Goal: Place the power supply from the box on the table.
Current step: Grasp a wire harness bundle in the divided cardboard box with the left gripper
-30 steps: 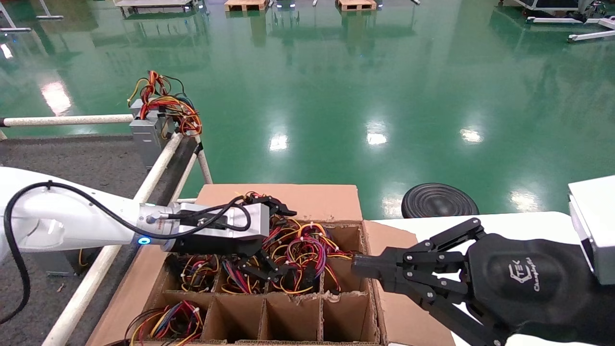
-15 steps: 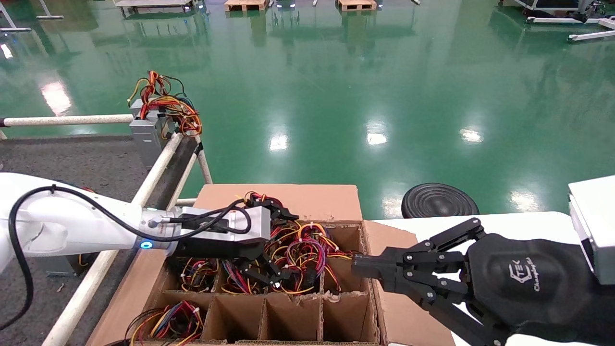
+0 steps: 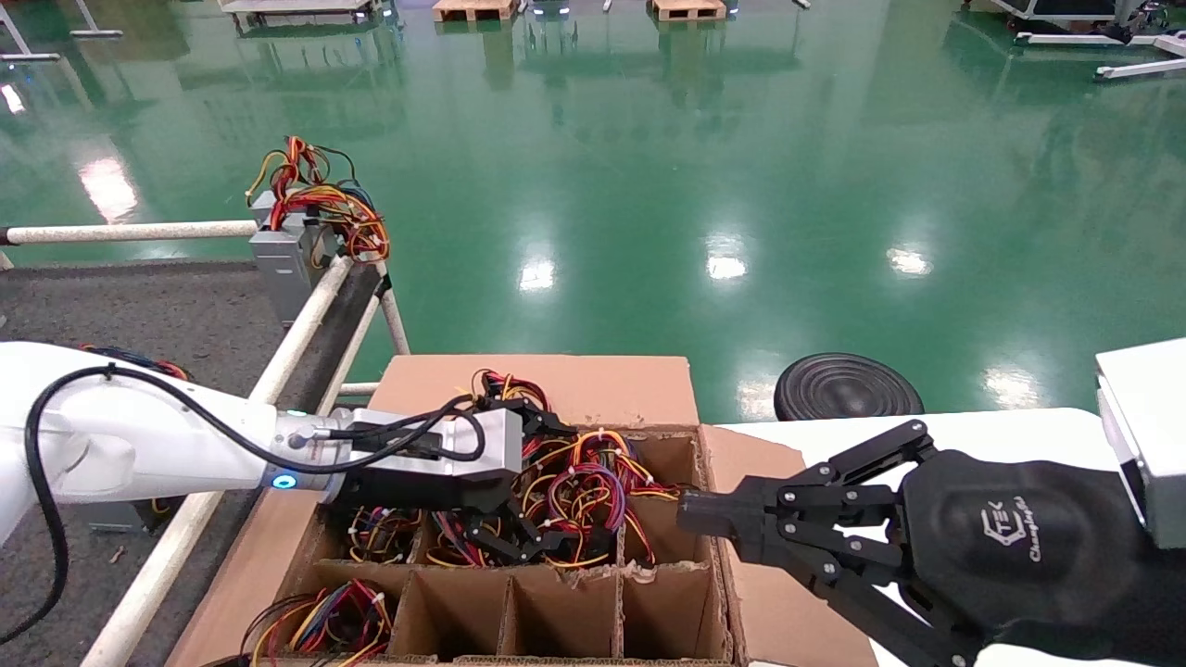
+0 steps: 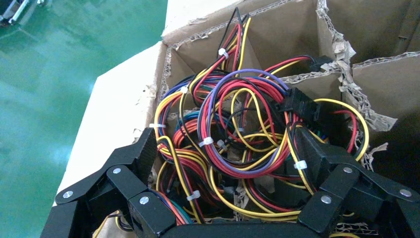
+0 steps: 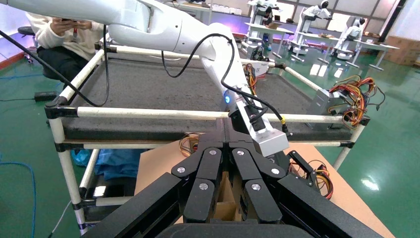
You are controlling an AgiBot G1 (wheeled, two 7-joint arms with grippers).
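Moved: my left pincer (image 3: 537, 519) sinks lower into the box (image 3: 593, 389), released wide around the power supply's wires (image 4: 237, 129). My right pincer (image 3: 690, 514): clenched, beside box.

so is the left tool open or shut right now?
Open. In the left wrist view the left tool has its two black fingers spread to either side of the power supply's wire bundle inside the box, not closed on it.

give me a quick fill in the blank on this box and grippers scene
1. The left gripper is spread ____ around the wire bundle.
2. The right gripper hovers at the box's right side with its fingers ____.
3. Another grey unit stands at the ____ of the table.

Missing: open; shut; corner
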